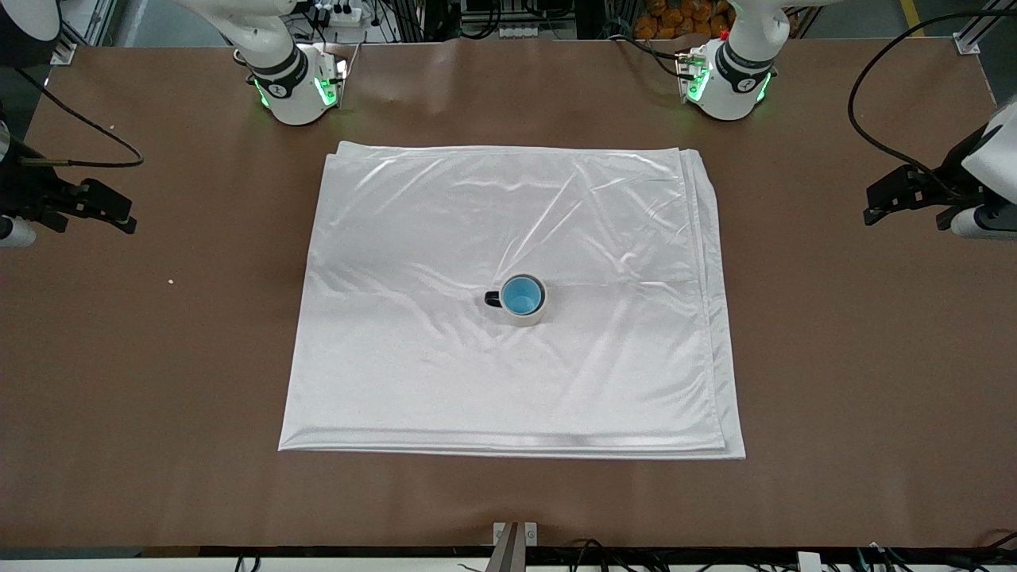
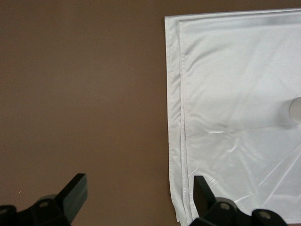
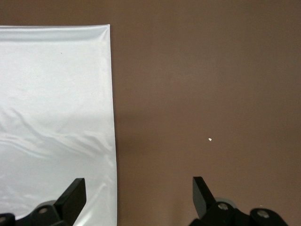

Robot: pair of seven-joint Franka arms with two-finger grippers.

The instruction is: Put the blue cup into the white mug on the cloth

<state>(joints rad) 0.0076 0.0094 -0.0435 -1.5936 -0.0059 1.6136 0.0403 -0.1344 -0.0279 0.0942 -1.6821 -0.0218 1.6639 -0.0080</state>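
The blue cup (image 1: 522, 296) sits upright inside the white mug (image 1: 524, 316), whose black handle points toward the right arm's end. The mug stands near the middle of the cloth (image 1: 445, 373). Its edge also shows in the left wrist view (image 2: 296, 110). My left gripper (image 1: 883, 197) is open and empty over bare table beside the cloth's edge (image 2: 181, 141); in its own view the left gripper (image 2: 139, 193) has its jaws wide apart. My right gripper (image 1: 123, 213) is open and empty over bare table at the other end, and the right gripper (image 3: 138, 195) in its own view is beside the cloth (image 3: 51, 94).
The brown table (image 1: 834, 357) surrounds the cloth on every side. A small white crumb (image 1: 170, 281) lies on it toward the right arm's end, also in the right wrist view (image 3: 209, 139). Black cables (image 1: 866, 119) trail near the left arm. A bracket (image 1: 514, 534) sits at the table's near edge.
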